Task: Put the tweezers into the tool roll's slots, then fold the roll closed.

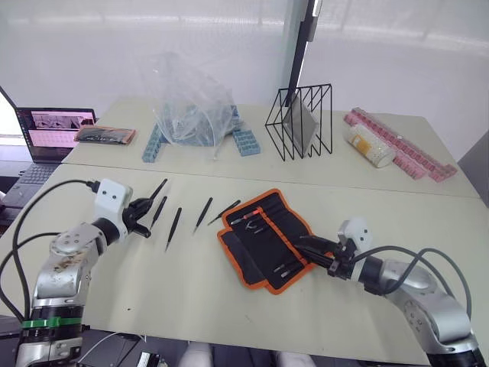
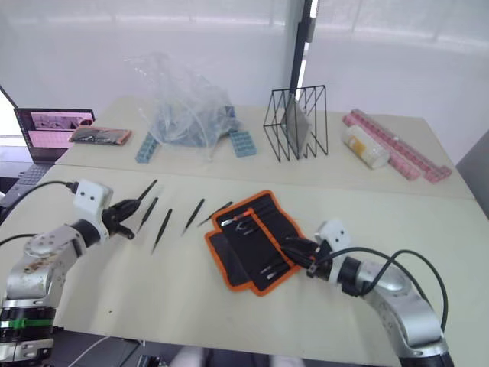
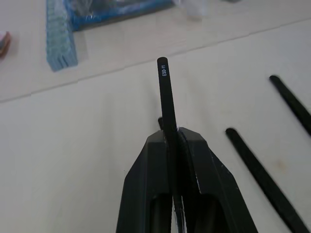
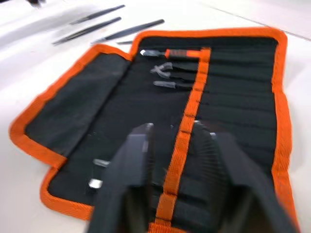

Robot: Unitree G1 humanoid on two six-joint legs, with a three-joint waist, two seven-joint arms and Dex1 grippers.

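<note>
The tool roll (image 1: 263, 237), black fabric with orange edging, lies unfolded on the table with a few small tools in its slots. My left gripper (image 1: 141, 212) is shut on the leftmost of the tweezers (image 3: 165, 92), a slim black one marked ESD-11, low over the table. Several more tweezers (image 1: 173, 228) lie in a row between that gripper and the roll, the last (image 1: 224, 212) touching its left edge. My right gripper (image 4: 172, 131) is open just above the roll's right part, its fingers (image 4: 218, 160) straddling the inner orange band.
Along the table's back stand a crumpled plastic bag (image 1: 191, 107) over blue racks, a black wire rack (image 1: 300, 122), a white bottle (image 1: 369, 145) and pink boxes (image 1: 405, 153). A laptop (image 1: 50, 134) and a small dark packet (image 1: 105, 135) sit at the far left.
</note>
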